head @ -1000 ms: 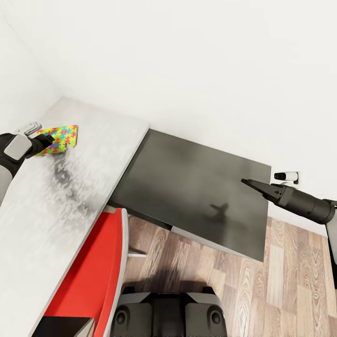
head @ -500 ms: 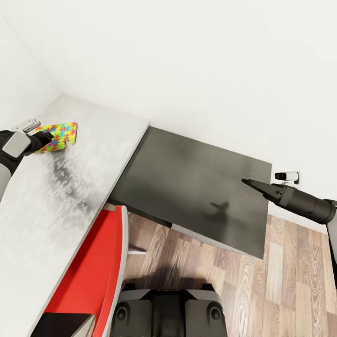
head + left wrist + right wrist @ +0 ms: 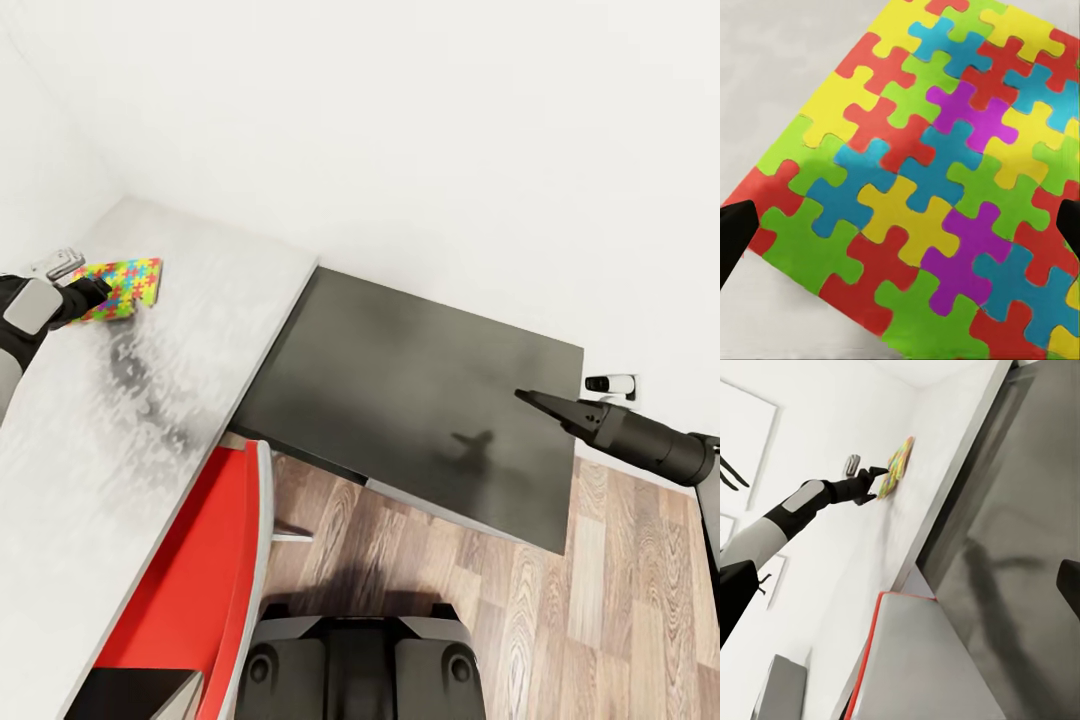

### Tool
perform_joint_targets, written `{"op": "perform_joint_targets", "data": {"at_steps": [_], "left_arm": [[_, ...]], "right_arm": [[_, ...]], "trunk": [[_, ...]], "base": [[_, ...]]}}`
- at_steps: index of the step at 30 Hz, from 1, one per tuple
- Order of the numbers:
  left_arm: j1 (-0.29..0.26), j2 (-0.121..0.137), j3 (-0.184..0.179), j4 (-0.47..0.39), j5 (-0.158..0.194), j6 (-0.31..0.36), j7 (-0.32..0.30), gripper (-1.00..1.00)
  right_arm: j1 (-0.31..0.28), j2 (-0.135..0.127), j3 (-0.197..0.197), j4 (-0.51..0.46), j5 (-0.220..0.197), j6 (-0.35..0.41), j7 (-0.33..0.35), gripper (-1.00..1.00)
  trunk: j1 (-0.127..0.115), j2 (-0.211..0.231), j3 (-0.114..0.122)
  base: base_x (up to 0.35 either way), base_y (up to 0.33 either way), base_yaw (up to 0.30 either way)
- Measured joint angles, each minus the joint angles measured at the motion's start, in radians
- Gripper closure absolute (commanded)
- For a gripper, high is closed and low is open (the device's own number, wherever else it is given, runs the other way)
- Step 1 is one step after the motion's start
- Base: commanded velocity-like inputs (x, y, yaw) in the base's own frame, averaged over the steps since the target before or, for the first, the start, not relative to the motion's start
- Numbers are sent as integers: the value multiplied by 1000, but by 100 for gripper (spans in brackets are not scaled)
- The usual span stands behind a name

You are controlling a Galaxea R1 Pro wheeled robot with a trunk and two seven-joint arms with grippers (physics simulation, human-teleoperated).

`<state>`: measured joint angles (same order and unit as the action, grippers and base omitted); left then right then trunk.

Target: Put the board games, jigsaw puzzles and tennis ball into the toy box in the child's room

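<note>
Since the jigsaw puzzle (image 3: 122, 286) lies flat on the table (image 3: 190, 330) near the wall corner, the left claw (image 3: 100, 291), spread with its tips at two puzzle edges, risks sliding it rather than lifting it. A thin sheet gives little to pinch; it may slip or flex. Right claw (image 3: 524, 396) hangs over the dark cabinet (image 3: 400, 390), spread open, idle.

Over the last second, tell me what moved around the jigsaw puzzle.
The left gripper and the jigsaw puzzle have shifted slightly toward the wall across the table. Its fingers straddle the puzzle, open. The right gripper stays over the dark cabinet, barely moved.
</note>
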<state>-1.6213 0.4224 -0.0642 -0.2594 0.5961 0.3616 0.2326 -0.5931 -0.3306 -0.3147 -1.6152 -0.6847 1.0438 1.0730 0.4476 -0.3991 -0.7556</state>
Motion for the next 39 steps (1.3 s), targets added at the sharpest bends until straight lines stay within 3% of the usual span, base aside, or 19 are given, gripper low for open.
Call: {"op": "perform_joint_targets", "data": {"at_steps": [3, 9, 19, 39], "left_arm": [[0, 2, -7, -9, -29, 3, 4, -100], [0, 19, 0, 4, -23, 0, 3, -100], [1, 12, -5, 14, -19, 1, 2, -100], [-1, -5, 4, 5, -7, 0, -4, -100]], "right_arm": [[2, 1, -1, 0, 1, 0, 0, -100], [3, 3, -1, 0, 2, 0, 0, -100], [4, 4, -1, 0, 3, 0, 0, -100], [4, 5, 2, 0, 6, 0, 0, -100]], "trunk": [[0, 0, 0], [-1, 0, 0], [-6, 0, 0], [-8, 0, 0]], "base": [[0, 0, -130], [0, 0, -201], [0, 0, -157], [0, 0, -17]]}}
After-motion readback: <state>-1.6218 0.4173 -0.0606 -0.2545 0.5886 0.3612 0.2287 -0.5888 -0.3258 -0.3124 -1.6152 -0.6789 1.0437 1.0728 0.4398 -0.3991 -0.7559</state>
